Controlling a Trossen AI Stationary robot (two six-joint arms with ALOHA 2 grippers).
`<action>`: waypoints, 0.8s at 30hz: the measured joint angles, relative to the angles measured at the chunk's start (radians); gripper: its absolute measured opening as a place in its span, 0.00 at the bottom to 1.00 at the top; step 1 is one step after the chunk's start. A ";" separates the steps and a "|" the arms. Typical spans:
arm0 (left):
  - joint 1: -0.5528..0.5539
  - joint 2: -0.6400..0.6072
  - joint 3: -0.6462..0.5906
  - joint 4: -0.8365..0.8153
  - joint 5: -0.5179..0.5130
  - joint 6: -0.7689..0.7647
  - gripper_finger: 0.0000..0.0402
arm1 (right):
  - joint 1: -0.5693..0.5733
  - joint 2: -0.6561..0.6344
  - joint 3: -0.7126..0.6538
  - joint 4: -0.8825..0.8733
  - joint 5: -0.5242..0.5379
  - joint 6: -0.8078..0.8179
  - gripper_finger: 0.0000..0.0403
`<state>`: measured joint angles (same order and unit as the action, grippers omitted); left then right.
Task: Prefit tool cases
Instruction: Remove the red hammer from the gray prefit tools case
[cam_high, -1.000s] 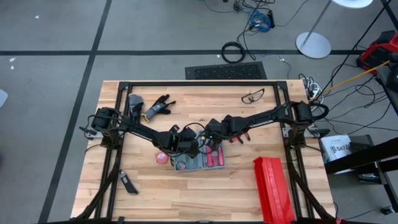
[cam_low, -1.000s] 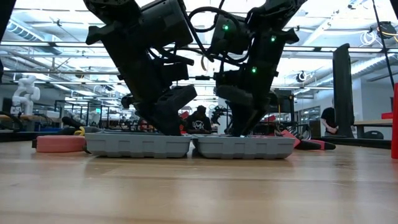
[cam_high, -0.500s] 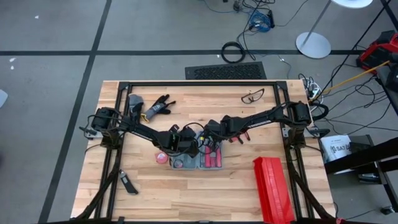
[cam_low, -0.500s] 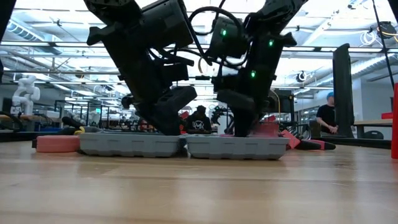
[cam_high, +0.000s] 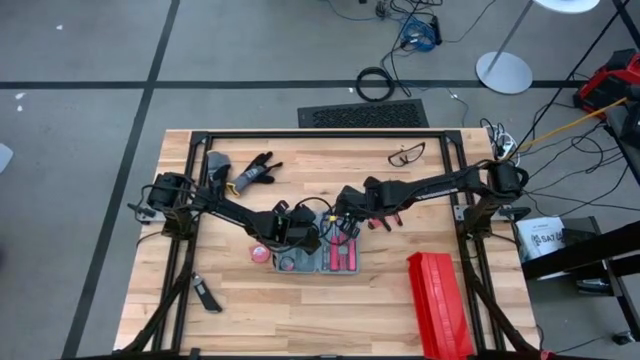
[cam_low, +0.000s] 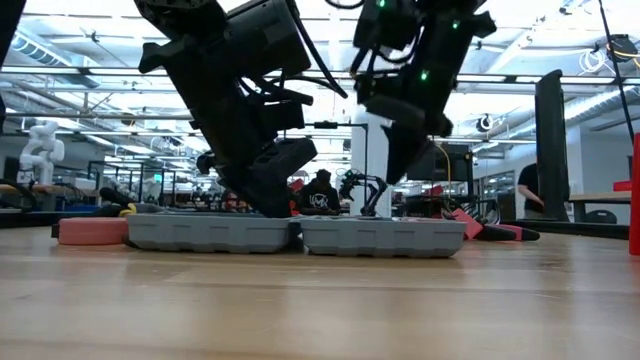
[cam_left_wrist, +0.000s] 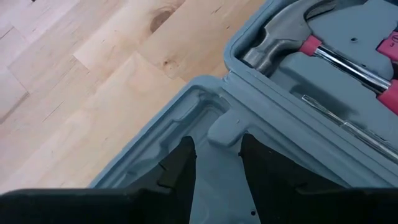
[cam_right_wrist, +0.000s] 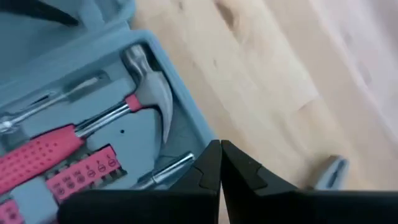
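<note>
Tool case: you have the tool case (cam_low: 296, 234) lying open and flat on the table (cam_high: 300, 310), near the middle; in the low view it reads as two grey trays side by side, the nearest thing to that camera.
Case contents: in the right wrist view you can see a hammer (cam_right_wrist: 134, 102) with a pink grip seated in a moulded slot, and a pink block of bits (cam_right_wrist: 84, 176) next to it.
Left gripper: your left gripper (cam_left_wrist: 214, 165) is down at the case's left half, fingers (cam_left_wrist: 180, 165) parted, one on either side of a small tab on the case's edge; whether they touch it you cannot tell.
Right gripper: your right gripper (cam_right_wrist: 219, 163) hangs above the case's right half, clear of it, fingers pressed together with nothing between them.
Pink disc: just left of the case lies a flat pink disc (cam_low: 96, 231).
Red box: a long red ribbed box (cam_high: 436, 303) sits well apart, at the right front of the table.
Far side: black gloves (cam_high: 252, 172) and safety glasses (cam_high: 406, 154) lie near the back edge.
Beyond the table: a person (cam_low: 528, 195) stands in the room.
</note>
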<state>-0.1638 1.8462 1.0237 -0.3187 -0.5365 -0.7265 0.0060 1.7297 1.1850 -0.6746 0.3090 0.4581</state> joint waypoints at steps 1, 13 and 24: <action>0.000 0.000 0.000 0.000 0.000 0.000 0.34 | 0.006 -0.006 0.001 -0.001 0.000 -0.037 0.00; 0.000 0.000 0.000 -0.007 -0.001 0.119 0.34 | 0.059 0.002 0.001 -0.003 -0.181 -0.528 0.16; 0.000 -0.003 0.001 -0.035 0.024 0.132 0.34 | -0.001 0.095 0.001 0.017 -0.124 -0.740 0.34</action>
<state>-0.1642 1.8435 1.0248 -0.3542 -0.5121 -0.5945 0.0055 1.8244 1.1862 -0.6575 0.1846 -0.2820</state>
